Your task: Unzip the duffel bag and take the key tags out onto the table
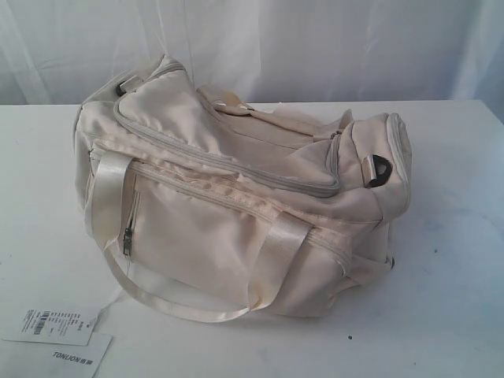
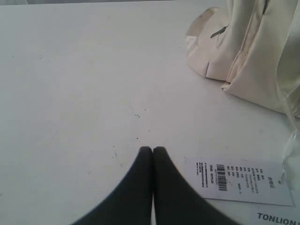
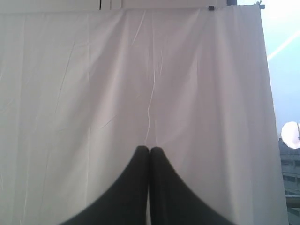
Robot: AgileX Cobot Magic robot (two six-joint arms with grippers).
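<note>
Exterior view: the duffel bag [image 1: 236,197] sits across the middle of the table [image 1: 441,315], one end to the left and the other to the right; neither arm shows here.
Top zipper [image 1: 228,161]: closed along the upper panel from left to right, so the inside is hidden.
Key tags: not seen in any view; nothing coloured lies on the tabletop, so they are probably inside the zipped bag.
Ribbon handle [image 1: 169,303]: droops off the near side onto the tabletop, slack because nothing lifts it.
Side pocket pull [image 1: 127,240]: hangs down at the near left, also zipped; easy to mistake for the main pull, which I cannot make out.
Paper price tags [image 1: 55,331]: flat on the table at the near left, beside the bag; not what the task wants.
Left gripper [image 2: 153,151]: clenched on nothing, low over bare table just beside the barcode tag, with the bag's left end well apart from it.
Right gripper [image 3: 149,151]: fingers pressed together and empty, aimed at the white curtain [image 3: 93,93] beyond the table, away from the bag; it looks parked.
Step in hand: unzipping not yet begun; one arm will likely need to steady the soft fabric while the other draws the pull.
</note>
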